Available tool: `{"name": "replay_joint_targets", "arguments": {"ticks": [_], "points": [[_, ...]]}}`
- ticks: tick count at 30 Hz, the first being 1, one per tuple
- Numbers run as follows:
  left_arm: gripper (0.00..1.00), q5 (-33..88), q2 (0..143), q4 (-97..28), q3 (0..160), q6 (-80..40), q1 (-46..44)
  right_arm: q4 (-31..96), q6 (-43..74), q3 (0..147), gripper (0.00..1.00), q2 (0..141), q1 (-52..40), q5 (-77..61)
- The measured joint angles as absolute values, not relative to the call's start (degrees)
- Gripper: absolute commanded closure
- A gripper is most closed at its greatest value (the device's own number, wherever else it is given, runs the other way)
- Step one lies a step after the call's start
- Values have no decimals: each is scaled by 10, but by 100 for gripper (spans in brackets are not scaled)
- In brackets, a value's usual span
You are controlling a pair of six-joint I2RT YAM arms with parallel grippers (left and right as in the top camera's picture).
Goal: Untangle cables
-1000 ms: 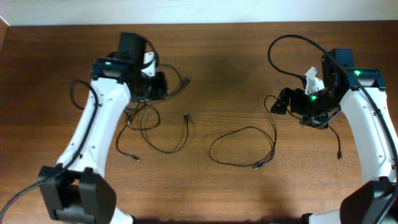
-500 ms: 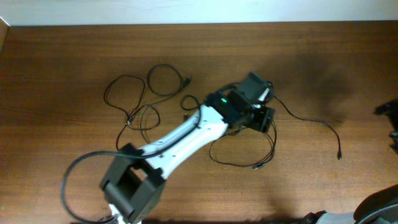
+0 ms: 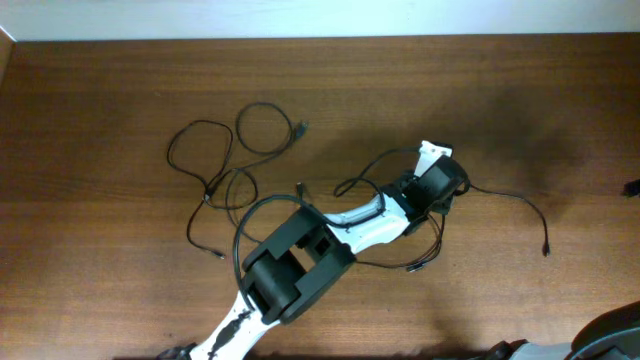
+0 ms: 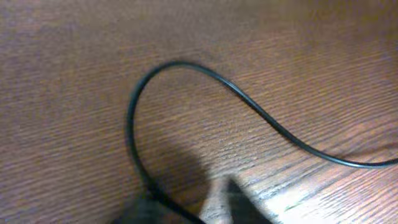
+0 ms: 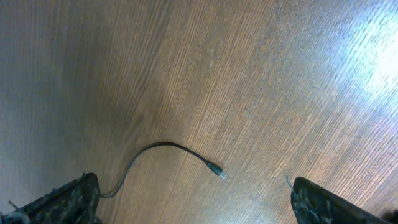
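Several thin black cables lie on the wooden table. One loose tangle of loops (image 3: pixel 232 150) is at the upper left. Another cable (image 3: pixel 500 195) runs from the middle out to a plug end (image 3: pixel 545 248) on the right. My left gripper (image 3: pixel 438 192) is low over this cable's middle. In the left wrist view the cable (image 4: pixel 205 74) curves down between my blurred fingertips (image 4: pixel 245 202), which stand a narrow gap apart around it (image 4: pixel 199 205). My right gripper (image 5: pixel 196 202) hangs wide open above bare wood, and the cable's plug end (image 5: pixel 216 171) lies just ahead of it.
My left arm (image 3: pixel 330 225) stretches from the front edge across the looped cable part (image 3: pixel 415 265) in the middle. Only a dark bit of my right arm (image 3: pixel 632 187) shows at the table's right edge. The far edge meets a white wall (image 3: pixel 320 15).
My left arm swung from the tangle at the upper left to the cable in the middle and right. My right arm pulled back off the right edge. The right cable end now lies stretched rightward.
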State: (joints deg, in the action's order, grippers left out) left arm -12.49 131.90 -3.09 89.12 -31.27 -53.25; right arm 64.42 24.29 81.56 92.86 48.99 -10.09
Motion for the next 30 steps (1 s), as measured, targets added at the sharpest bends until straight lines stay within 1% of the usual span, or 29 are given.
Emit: {"name": "replay_joint_targets", "arguments": {"ticks": [2, 4, 6, 8, 10, 11, 12, 14, 16, 18, 20, 21, 23, 25, 27, 28, 30], "points": [[100, -127, 1320, -32, 891, -309, -532, 644, 243, 816, 2, 929, 490, -101], [100, -127, 1320, -69, 905, -281, -532, 644, 243, 816, 2, 929, 490, -101], [100, -141, 1306, -162, 938, -251, -532, 645, 243, 816, 2, 929, 490, -101], [100, -146, 1258, -243, 965, -239, -529, 644, 243, 816, 2, 929, 490, -101], [99, -150, 1194, -274, 999, -234, -528, 644, 243, 816, 2, 929, 490, -101], [94, -145, 1165, -292, 1007, -233, -527, 644, 243, 816, 2, 929, 490, -101], [96, -136, 1145, -314, 1013, -233, -527, 644, 243, 816, 2, 929, 490, -101], [98, -114, 1134, -371, 1018, -233, -526, 645, 243, 816, 2, 929, 490, -101], [99, -90, 1135, -486, 1015, -236, -526, 644, 244, 815, 2, 929, 490, -100], [95, -73, 1137, -576, 1013, -240, -526, 644, 244, 815, 1, 929, 490, -100], [94, -67, 1138, -634, 1012, -243, -526, 644, 245, 815, 2, 929, 490, -99], [94, -65, 1138, -651, 1011, -243, -526, 645, 245, 815, 2, 929, 490, -99], [89, -59, 1138, -678, 1009, -243, -528, 645, 245, 815, 2, 929, 490, -99], [87, -52, 1138, -690, 992, -245, -533, 645, 245, 815, 2, 929, 490, -99], [86, -45, 1139, -694, 961, -246, -545, 644, 245, 815, 2, 929, 490, -99], [87, -44, 1139, -695, 943, -249, -551, 644, 244, 815, 2, 929, 490, -99], [85, -44, 1139, -694, 912, -262, -559, 644, 245, 815, 2, 929, 490, -99]]}}
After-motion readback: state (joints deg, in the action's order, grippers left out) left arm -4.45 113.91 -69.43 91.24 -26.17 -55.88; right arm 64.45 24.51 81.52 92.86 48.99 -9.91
